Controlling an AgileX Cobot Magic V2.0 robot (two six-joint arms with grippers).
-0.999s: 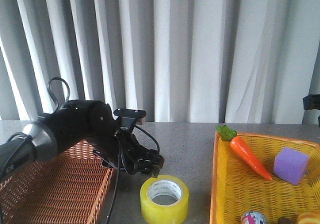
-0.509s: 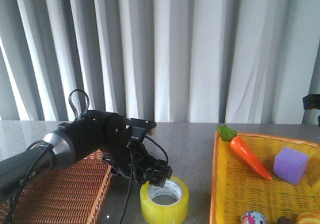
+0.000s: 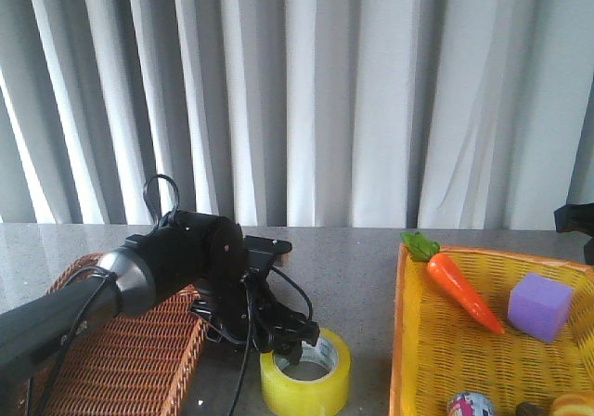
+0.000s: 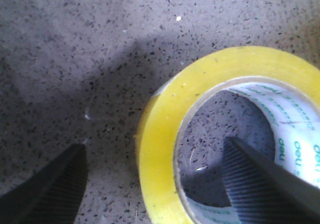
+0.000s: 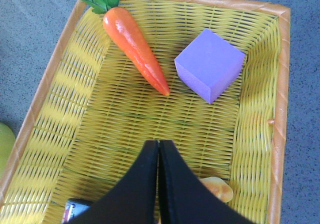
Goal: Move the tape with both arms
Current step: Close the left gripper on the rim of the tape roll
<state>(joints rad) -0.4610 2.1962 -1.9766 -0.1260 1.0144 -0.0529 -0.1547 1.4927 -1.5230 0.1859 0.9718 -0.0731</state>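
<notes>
The tape (image 3: 306, 372), a yellow roll with a white printed core, lies flat on the grey table between two baskets. My left gripper (image 3: 295, 345) is down on its far-left rim. In the left wrist view the left gripper (image 4: 154, 151) is open and straddles the tape's (image 4: 210, 74) wall, one finger (image 4: 55, 184) outside the roll and the other finger (image 4: 260, 179) inside the core. My right gripper (image 5: 158, 144) is shut and empty, hovering over the yellow basket (image 5: 55, 69). Only a bit of the right arm (image 3: 575, 219) shows at the front view's right edge.
A brown wicker basket (image 3: 121, 360) stands left of the tape under the left arm. The yellow basket (image 3: 401, 342) on the right holds a toy carrot (image 3: 462, 291), a purple cube (image 3: 539, 306) and small items at its near end. Curtains hang behind the table.
My left arm has come down to the tape, so the open gripper now straddles the roll's wall. The tape has not moved.
</notes>
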